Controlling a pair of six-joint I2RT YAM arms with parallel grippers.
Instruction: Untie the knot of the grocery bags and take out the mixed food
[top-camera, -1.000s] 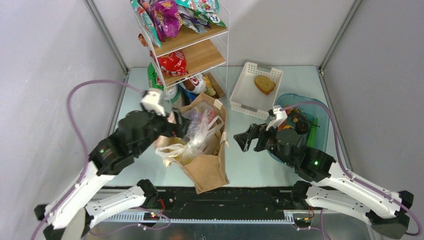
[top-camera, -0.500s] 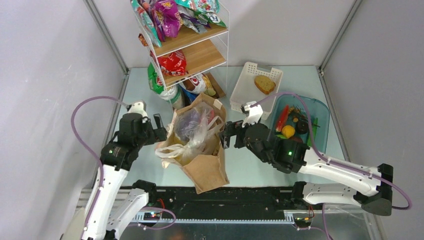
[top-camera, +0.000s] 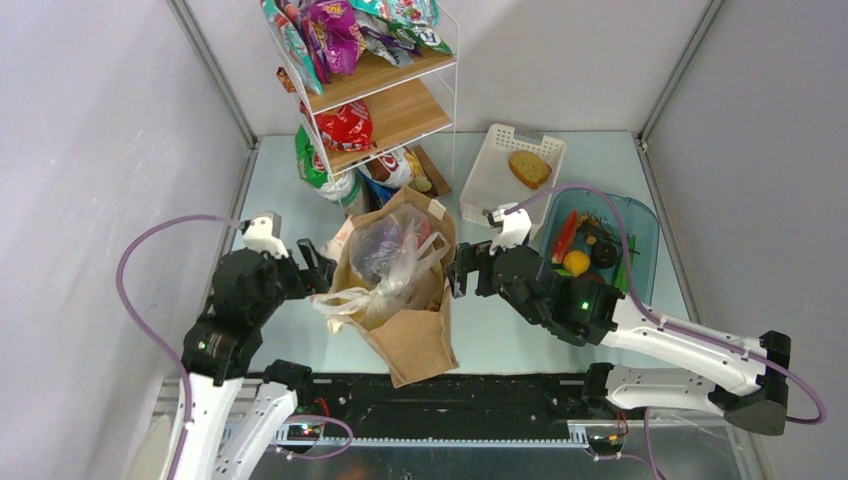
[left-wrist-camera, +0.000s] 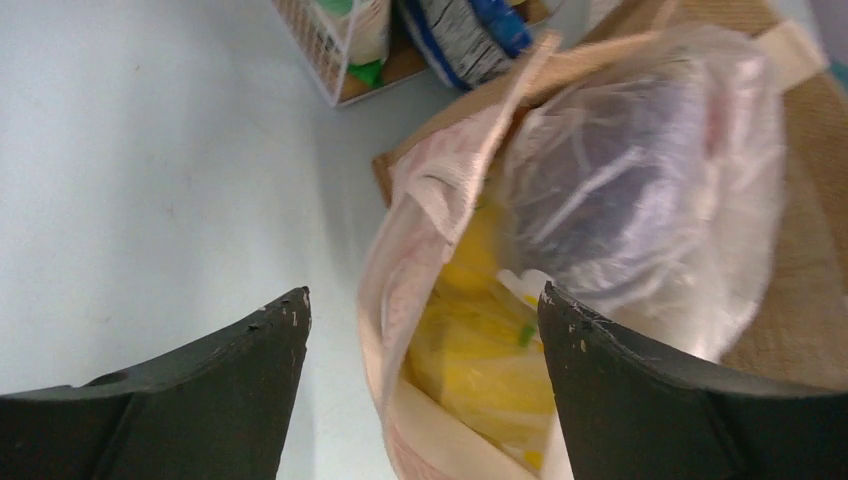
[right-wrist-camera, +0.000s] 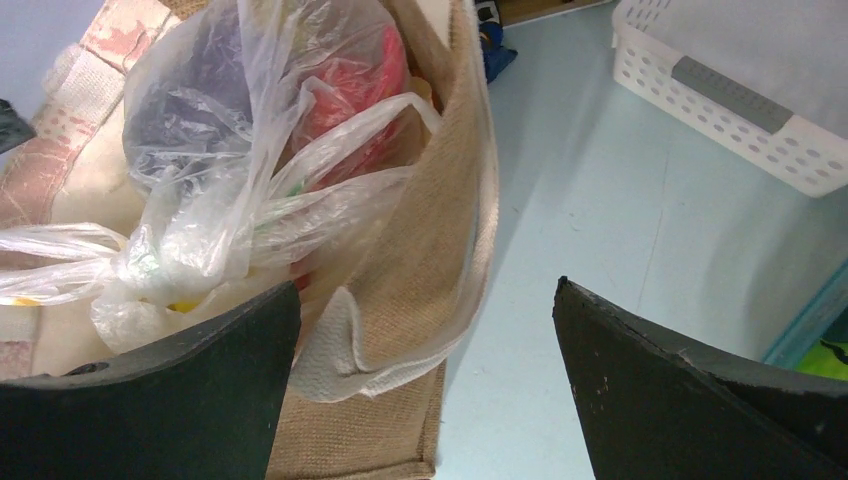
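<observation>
The brown bag (top-camera: 412, 335) stands mid-table with pale handles (right-wrist-camera: 340, 360). Inside it sits the clear plastic bag (top-camera: 392, 262), its loop handles tied in a knot (top-camera: 335, 298) at the left. Through the plastic I see a purple packet (right-wrist-camera: 180, 95), something red (right-wrist-camera: 360, 85) and yellow pieces (left-wrist-camera: 480, 340). My left gripper (top-camera: 318, 262) is open beside the bag's left rim, the rim between its jaws (left-wrist-camera: 425, 300). My right gripper (top-camera: 464, 272) is open at the bag's right side, over its handle (right-wrist-camera: 425, 290).
A wire shelf rack (top-camera: 375, 85) with snack packets stands behind the bag. A white slatted basket (top-camera: 510, 180) holds a bread slice (top-camera: 528, 168). A blue-tinted tub (top-camera: 640, 240) at the right holds a red chili (top-camera: 563, 236), a yellow fruit (top-camera: 576, 262) and other items.
My left arm has pulled back from over the bag to its left side. My right arm has moved a little left at the bag's right edge.
</observation>
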